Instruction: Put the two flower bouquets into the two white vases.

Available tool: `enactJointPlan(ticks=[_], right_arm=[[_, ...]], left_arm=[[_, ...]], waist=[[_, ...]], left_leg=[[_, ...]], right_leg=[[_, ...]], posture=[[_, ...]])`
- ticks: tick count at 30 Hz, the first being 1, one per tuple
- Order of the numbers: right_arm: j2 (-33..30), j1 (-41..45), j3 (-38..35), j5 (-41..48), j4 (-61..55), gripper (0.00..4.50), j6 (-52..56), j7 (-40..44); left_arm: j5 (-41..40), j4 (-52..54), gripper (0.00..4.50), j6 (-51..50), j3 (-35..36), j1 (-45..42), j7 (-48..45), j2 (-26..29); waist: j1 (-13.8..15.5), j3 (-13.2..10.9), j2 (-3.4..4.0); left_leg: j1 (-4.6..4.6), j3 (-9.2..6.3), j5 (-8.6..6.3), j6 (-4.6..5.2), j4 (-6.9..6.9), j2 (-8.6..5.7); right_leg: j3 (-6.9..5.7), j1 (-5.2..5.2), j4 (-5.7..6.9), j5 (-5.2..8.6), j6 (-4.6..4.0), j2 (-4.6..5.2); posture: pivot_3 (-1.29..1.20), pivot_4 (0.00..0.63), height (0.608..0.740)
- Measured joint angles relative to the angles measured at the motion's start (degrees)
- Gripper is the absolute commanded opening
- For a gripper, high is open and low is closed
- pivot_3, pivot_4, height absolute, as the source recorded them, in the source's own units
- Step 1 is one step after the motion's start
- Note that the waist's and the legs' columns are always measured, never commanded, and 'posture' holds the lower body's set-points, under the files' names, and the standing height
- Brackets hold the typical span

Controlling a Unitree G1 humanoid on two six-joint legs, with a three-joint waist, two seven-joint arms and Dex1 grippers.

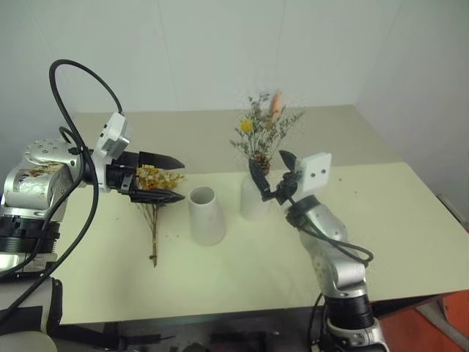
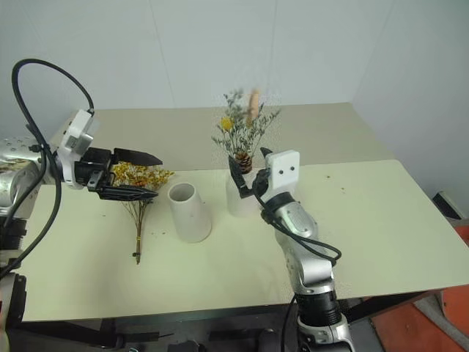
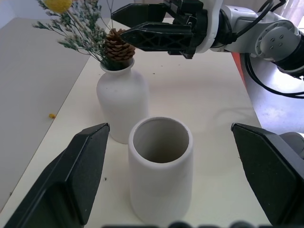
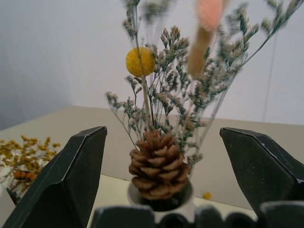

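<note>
Standing in the bottle vase (image 1: 253, 199) near the table's (image 1: 410, 220) middle, the grey-green bunch (image 1: 264, 132) rises upright, its pine cone (image 4: 158, 170) seated in the narrow neck with a yellow ball and a blurred pink plume above it. The right claw (image 1: 275, 174) hangs just beside that vase on its near side with its fingers spread, gripping nothing; it covers part of the vase's shoulder in the head views, and whether a fingertip brushes the stems cannot be told. The cone vase (image 1: 206, 215) stands just beside the bottle vase, toward the left edge, upright, its wide mouth showing only a bare white inside. The yellow bunch (image 1: 153, 198) lies flat on the table left of the cone vase, stems pointing to the near edge. Its blooms are partly hidden behind the left claw (image 1: 179, 178), which hovers over them, fingers wide apart and pointing toward the cone vase; contact with the blooms cannot be made out. Whether the sunflower and teal bloom are anywhere in view cannot be told. A small yellow crumb (image 3: 52, 115) lies on the table past the bottle vase.
</note>
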State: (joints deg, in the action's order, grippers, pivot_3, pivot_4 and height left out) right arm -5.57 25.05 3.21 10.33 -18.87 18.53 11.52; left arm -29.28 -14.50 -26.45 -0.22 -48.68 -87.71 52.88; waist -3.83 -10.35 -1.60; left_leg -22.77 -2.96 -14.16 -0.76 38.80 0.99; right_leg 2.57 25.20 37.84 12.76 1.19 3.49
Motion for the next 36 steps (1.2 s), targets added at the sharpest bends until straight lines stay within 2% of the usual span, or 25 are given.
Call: enactJointPlan(ticks=[3, 7, 13, 15, 18, 20, 23, 27, 32, 36], right_arm=[[-2.06, -3.07, -0.67, 1.33, -5.83, 4.48, 2.78, 0.81], [-6.87, -4.97, -4.87, 5.83, -14.57, 4.48, 9.51, 1.88], [-29.28, -5.49, -14.95, 24.19, -25.48, 4.48, 27.5, 13.82], [-35.1, -5.07, -15.67, 27.97, -26.22, 4.48, 30.61, 17.73], [-44.32, -1.47, -15.28, 34.02, -26.48, 4.48, 34.87, 24.02], [-47.66, 1.45, -14.71, 37.24, -25.96, 4.48, 37.08, 26.79], [-49.94, 5.51, -12.07, 40.23, -24.14, 4.48, 38.7, 30.02], [-50.42, 12.81, -7.23, 41.7, -22.48, 4.48, 40.57, 31.79], [-49.12, 20.65, -1.82, 42.36, -19.59, 4.48, 45.27, 30.44], [-46.15, 24.85, -1.17, 43.51, -18.22, 4.48, 49.24, 27.71]], left_arm=[[-0.33, 0.25, 4.5, -0.54, 2.68, 1.59, 3.41, -0.66], [-2.82, 3.12, 4.5, -6.78, 8.88, 2.78, 13.28, -1.69], [-5.2, 16.7, 4.5, -18.41, 22.04, 9.85, 36.18, -2.8], [-4.47, 19.71, 4.5, -21.67, 23.89, 12.14, 43.32, -4.09], [-3.37, 25.36, 4.5, -30.72, 26.19, 14.43, 54.18, -4.43], [-3.48, 29.38, 4.5, -37.35, 28.35, 16.16, 59.34, -4.93], [-4.86, 35.05, 4.5, -48.8, 33.69, 19.35, 64.52, -7.6], [-4.31, 41.41, 4.5, -60.02, 35.08, 25.45, 68.97, -9.96], [-1.54, 41.07, 4.5, -63.33, 34.35, 26.19, 72.83, -14.28], [-0.5, 38.15, 4.5, -63.17, 30.61, 23.12, 73.76, -17.66]], waist=[[0.01, 0.0, 0.0], [0.15, 0.0, -0.03], [0.32, -0.01, -0.04], [0.43, -0.07, -0.14], [0.49, -0.1, -0.23], [0.52, -0.1, -0.27], [0.7, -0.09, -0.29], [1.06, -0.1, -0.3], [2.22, -0.08, -0.37], [2.98, -0.07, -0.38]], left_leg=[[0.01, 0.01, 0.0, 0.0, 0.01, 0.0], [0.0, -0.03, 0.0, 0.0, 0.06, 0.0], [0.38, -0.02, -0.01, 0.01, -0.04, 0.02], [0.78, -0.04, -0.03, 0.02, -0.09, 0.06], [1.01, -0.04, -0.03, 0.02, -0.08, 0.06], [1.09, -0.02, -0.03, 0.01, -0.09, 0.06], [1.03, -0.03, -0.03, 0.01, -0.09, 0.06], [0.97, -0.04, -0.03, 0.01, -0.11, 0.06], [0.91, -0.08, -0.02, -0.02, -0.1, 0.04], [0.78, -0.09, -0.02, -0.03, -0.11, 0.03]], right_leg=[[0.02, 0.0, -0.14, 0.0, 0.0, 0.01], [-0.01, -0.02, -0.19, 0.0, 0.0, 0.01], [0.02, -0.35, -0.3, 0.01, 0.01, 0.02], [-0.06, -0.8, -0.36, 0.07, 0.0, -0.01], [-0.07, -1.06, -0.44, 0.33, 0.46, -0.01], [-0.03, -1.12, -0.45, 0.33, 0.47, 0.0], [-0.06, -1.07, -0.49, 0.33, 0.46, -0.01], [-0.05, -1.02, -0.55, 0.3, 0.42, 0.0], [-0.15, -1.05, -0.65, 0.04, 0.02, 0.03], [-0.17, -0.99, -0.73, -0.01, -0.04, 0.03]], posture=[[0.0, 0.15, 0.74], [0.0, 0.15, 0.74], [0.0, 0.15, 0.74], [0.0, 0.15, 0.74], [0.0, 0.15, 0.74], [0.0, 0.15, 0.74], [0.0, 0.15, 0.74], [0.0, 0.15, 0.74], [0.0, 0.15, 0.74], [0.0, 0.15, 0.74]])
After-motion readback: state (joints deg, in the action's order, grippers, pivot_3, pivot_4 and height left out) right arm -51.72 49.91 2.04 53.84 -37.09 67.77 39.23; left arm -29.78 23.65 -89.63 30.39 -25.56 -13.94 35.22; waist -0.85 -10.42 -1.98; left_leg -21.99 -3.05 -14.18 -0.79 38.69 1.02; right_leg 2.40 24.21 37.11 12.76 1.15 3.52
